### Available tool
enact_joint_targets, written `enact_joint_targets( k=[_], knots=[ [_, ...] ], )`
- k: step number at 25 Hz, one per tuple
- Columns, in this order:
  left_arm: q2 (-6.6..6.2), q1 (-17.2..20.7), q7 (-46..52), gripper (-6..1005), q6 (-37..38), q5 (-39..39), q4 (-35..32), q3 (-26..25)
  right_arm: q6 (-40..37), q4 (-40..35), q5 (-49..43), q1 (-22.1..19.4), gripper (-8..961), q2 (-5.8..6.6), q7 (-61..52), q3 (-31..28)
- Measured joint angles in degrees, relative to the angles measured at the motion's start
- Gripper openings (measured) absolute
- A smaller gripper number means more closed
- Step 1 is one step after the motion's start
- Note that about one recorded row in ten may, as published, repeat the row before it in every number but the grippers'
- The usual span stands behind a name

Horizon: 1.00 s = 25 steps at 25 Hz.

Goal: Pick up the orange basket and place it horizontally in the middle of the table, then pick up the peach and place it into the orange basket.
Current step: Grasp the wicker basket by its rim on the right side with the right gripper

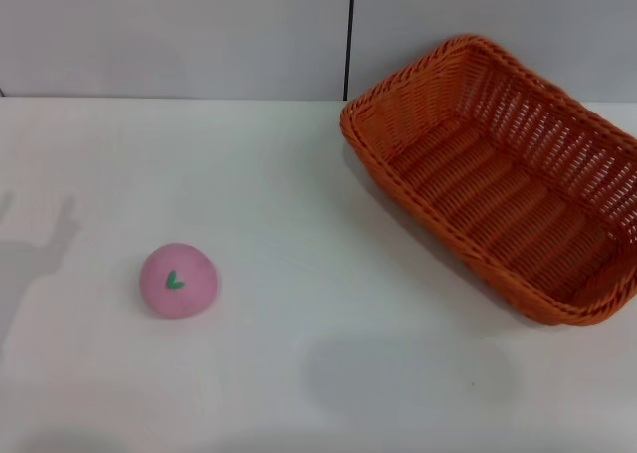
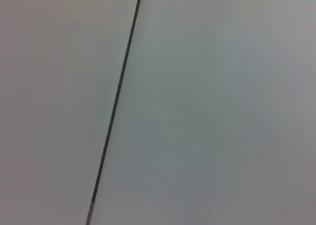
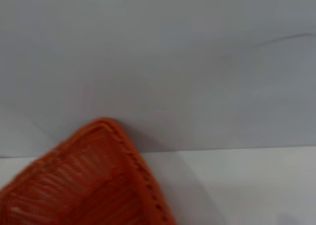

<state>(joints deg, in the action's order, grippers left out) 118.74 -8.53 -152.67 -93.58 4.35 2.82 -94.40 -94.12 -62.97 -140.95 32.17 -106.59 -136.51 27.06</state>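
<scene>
The orange basket [image 1: 503,179] stands empty at the back right of the white table [image 1: 318,224], set at a slant with one corner near the wall. A corner of the orange basket [image 3: 94,185] fills the low part of the right wrist view. The pink peach [image 1: 178,281] rests on the table at the front left, its green leaf mark facing me. Neither gripper shows in any view; only a shadow of an arm falls on the table's far left.
A grey wall [image 1: 179,35] with a dark vertical seam [image 1: 349,35] runs behind the table. The left wrist view holds only this wall and its seam [image 2: 116,101]. Bare tabletop lies between the peach and the basket.
</scene>
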Motion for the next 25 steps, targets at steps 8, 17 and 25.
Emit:
enact_joint_targets(
  k=[8, 17, 25],
  knots=[
    [0.00, -0.22, 0.09, 798, -0.12, 0.08, 0.14, 0.01, 5.59, 8.58, -2.27, 3.62, 543, 0.45, 3.29, 1.34],
    [0.07, -0.10, 0.10, 799, -0.33, 0.17, 0.17, 0.10, 7.15, 9.59, -1.00, 5.52, 541, -1.57, 7.61, 1.47],
    [0.16, -0.14, 0.09, 799, -0.08, 0.20, -0.34, 0.14, 11.49, 13.30, 0.76, 6.98, 539, -3.23, 9.65, 4.59]
  ],
)
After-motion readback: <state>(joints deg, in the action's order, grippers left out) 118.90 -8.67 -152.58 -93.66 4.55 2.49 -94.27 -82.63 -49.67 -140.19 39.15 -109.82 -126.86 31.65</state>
